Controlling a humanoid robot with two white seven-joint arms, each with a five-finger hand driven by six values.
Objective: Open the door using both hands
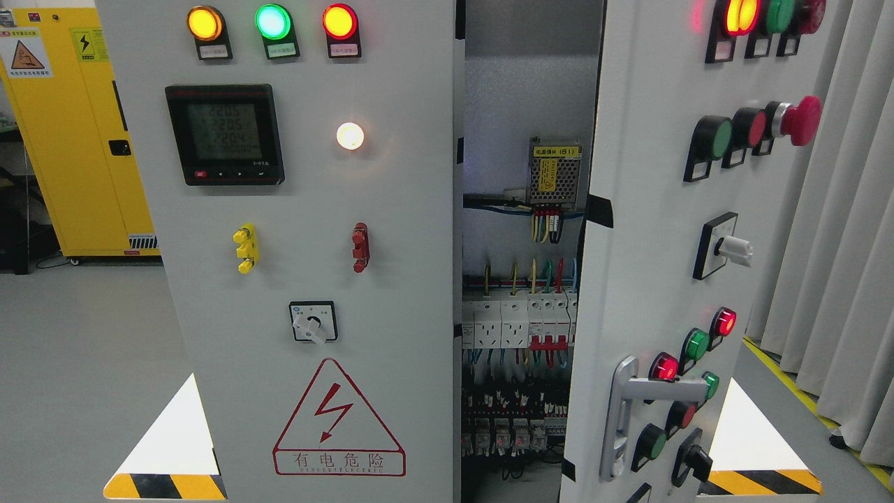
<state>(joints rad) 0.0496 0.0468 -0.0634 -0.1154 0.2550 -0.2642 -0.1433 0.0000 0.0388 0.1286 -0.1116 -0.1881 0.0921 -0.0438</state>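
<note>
A grey electrical cabinet fills the head view. Its left door (307, 279) faces me and carries four lit lamps, a digital meter (224, 134), a rotary switch (313, 322) and a red lightning warning triangle (339, 423). Its right door (649, 265) stands swung partly outward, with a silver lever handle (628, 412) low on its near edge and several buttons and lamps beside it. Between the doors a gap shows the inside (520, 314) with wiring, breakers and a small power supply. Neither of my hands or arms appears in the frame.
A yellow cabinet (70, 140) stands at the back left on the grey floor (84, 335). Grey curtains (838, 244) hang at the right, with a yellow floor stripe (789, 377) beneath them.
</note>
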